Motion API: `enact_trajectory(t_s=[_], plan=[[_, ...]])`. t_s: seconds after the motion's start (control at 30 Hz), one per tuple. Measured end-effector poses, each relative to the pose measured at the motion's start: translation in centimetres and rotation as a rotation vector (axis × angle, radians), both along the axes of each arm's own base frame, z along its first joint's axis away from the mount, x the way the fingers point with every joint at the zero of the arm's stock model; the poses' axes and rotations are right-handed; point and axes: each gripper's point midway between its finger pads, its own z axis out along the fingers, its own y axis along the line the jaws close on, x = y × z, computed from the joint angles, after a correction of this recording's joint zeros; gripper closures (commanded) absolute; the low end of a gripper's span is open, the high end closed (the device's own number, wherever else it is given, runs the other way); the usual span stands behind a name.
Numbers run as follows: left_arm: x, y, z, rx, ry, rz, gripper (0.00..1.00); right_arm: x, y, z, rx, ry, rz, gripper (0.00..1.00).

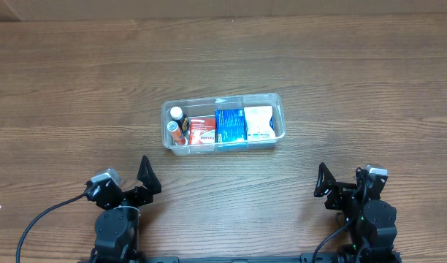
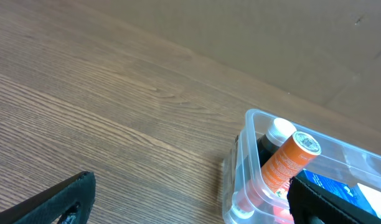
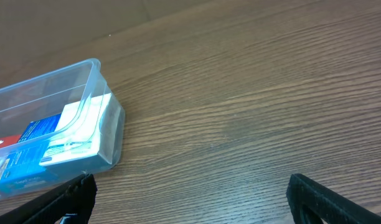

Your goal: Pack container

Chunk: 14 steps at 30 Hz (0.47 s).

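The clear plastic container point(image 1: 276, 99) sits mid-table. Inside it, from left to right, are a white-capped dark bottle point(image 1: 177, 113), an orange tube point(image 1: 181, 131), a red box point(image 1: 202, 131), a blue box point(image 1: 230, 125) and a white box point(image 1: 258, 123). The left wrist view shows the container's left end point(image 2: 249, 152) with the orange tube point(image 2: 287, 160). The right wrist view shows its right end point(image 3: 97, 81) with the white box point(image 3: 78, 129). My left gripper point(image 1: 147, 176) and right gripper point(image 1: 325, 181) are open and empty, near the front edge, well short of the container.
The wooden table point(image 1: 355, 66) extends around the container on all sides. Black cables run from the camera on the left gripper and by the right arm base point(image 1: 333, 237) at the front edge.
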Motion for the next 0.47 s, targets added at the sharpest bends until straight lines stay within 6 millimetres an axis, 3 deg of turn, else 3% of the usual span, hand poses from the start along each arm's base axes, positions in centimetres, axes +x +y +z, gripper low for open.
enact_trajectory(t_s=[0.47], plan=[[0.00,0.00,-0.02,0.000,0.001,0.000,0.00,0.00,0.00,0.00,0.000,0.000,0.000,0.00]])
